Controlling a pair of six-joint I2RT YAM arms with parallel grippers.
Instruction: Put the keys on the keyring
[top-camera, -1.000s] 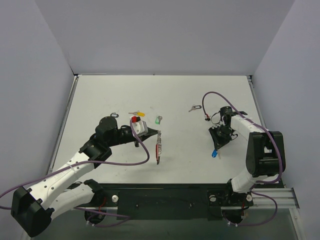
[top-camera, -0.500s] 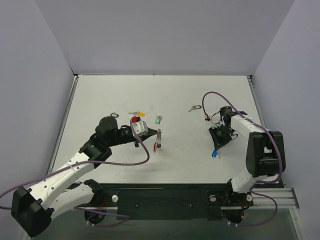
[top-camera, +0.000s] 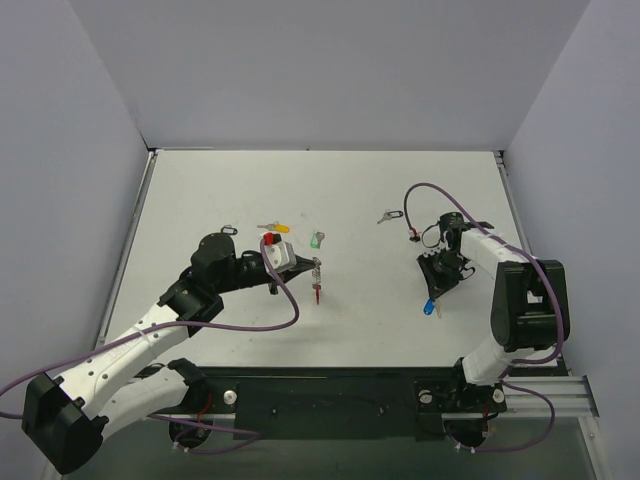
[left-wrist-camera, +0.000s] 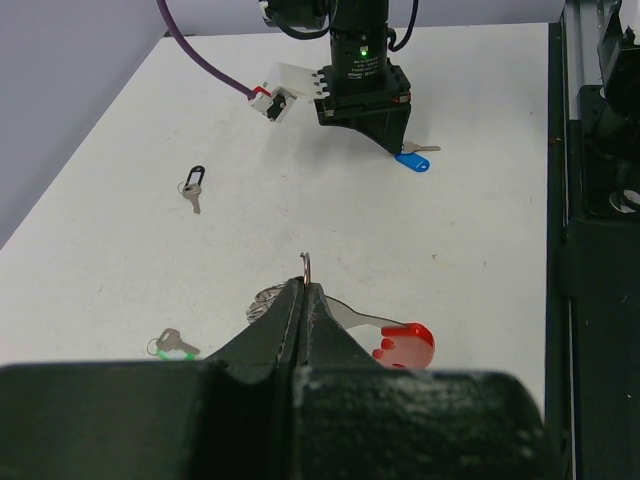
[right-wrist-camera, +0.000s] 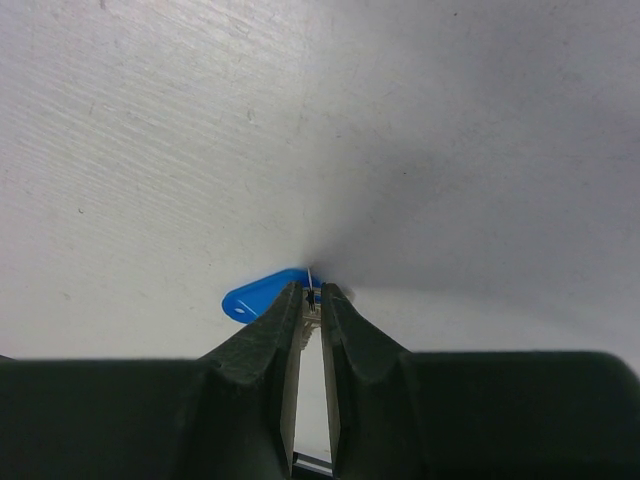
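My left gripper (left-wrist-camera: 303, 285) (top-camera: 312, 266) is shut on the keyring (left-wrist-camera: 305, 262), whose thin silver ring pokes out past the closed tips. Its beaded loop (left-wrist-camera: 262, 298) and red tag (left-wrist-camera: 405, 345) (top-camera: 317, 293) hang just beyond the jaws, above the table. Over at the right, my right gripper (right-wrist-camera: 311, 292) (top-camera: 436, 292) points down at the table, slightly open around the metal end of a key with a blue tag (right-wrist-camera: 258, 295) (top-camera: 428, 308). The blue tag (left-wrist-camera: 412, 160) rests on the table beside the jaws.
Loose keys lie on the white table (top-camera: 360, 190): a green-tagged one (top-camera: 316, 240) (left-wrist-camera: 172, 346), a yellow-tagged one (top-camera: 275, 227), one with a black loop (top-camera: 228, 231), and another black-looped one (top-camera: 388, 215) (left-wrist-camera: 193, 188) near the right arm. Purple cables trail from both wrists.
The keyring in my left gripper has swung: its red tag, which reached far toward the near edge, now hangs short and close under the jaws. The right arm has not moved.
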